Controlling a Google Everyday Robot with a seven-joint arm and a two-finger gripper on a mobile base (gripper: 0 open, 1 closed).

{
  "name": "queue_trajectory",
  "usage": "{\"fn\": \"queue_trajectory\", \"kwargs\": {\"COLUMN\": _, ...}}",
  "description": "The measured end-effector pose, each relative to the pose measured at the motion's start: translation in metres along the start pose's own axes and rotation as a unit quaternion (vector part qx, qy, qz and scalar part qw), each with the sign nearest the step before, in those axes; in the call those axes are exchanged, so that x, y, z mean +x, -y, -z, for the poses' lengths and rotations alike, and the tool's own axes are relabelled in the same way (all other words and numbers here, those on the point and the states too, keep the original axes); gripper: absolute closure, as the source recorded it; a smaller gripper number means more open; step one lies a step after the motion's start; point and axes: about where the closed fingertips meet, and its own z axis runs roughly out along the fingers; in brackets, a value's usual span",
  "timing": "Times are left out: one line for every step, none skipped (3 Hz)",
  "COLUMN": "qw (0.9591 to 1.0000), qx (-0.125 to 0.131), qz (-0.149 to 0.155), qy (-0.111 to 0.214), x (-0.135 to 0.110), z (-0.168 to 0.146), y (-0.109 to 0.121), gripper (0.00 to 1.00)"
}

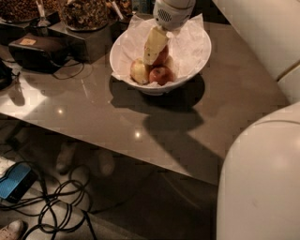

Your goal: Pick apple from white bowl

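The white bowl (194,51), lined with crinkled white paper, stands on the grey table near its far edge. It holds three apples: the big bright red apple (163,56) at the back, a yellow-green apple (139,71) at front left and a smaller dark red apple (161,75) at front right. My gripper (152,57) comes down from the top of the view into the bowl, with its pale tip against the big red apple's left side, partly hiding it.
Dark containers of nuts (84,14) and a black box (35,49) with cables stand left of the bowl. The table edge (140,157) runs diagonally in front. Cables (56,211) and a blue device (16,180) lie on the floor. My white body (262,183) fills the lower right.
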Motion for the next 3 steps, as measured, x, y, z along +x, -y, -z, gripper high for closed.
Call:
{"fn": "queue_trajectory", "kwargs": {"qw": 0.9999, "qx": -0.009, "qz": 0.005, "qy": -0.009, "x": -0.002, "z": -0.010, "y": -0.003, "gripper": 0.20}}
{"fn": "queue_trajectory", "kwargs": {"qw": 0.9997, "qx": -0.015, "qz": 0.009, "qy": -0.017, "x": -0.005, "z": -0.021, "y": -0.003, "gripper": 0.21}}
{"fn": "queue_trajectory", "kwargs": {"qw": 0.9994, "qx": -0.021, "qz": 0.007, "qy": -0.027, "x": -0.004, "z": -0.033, "y": -0.001, "gripper": 0.23}}
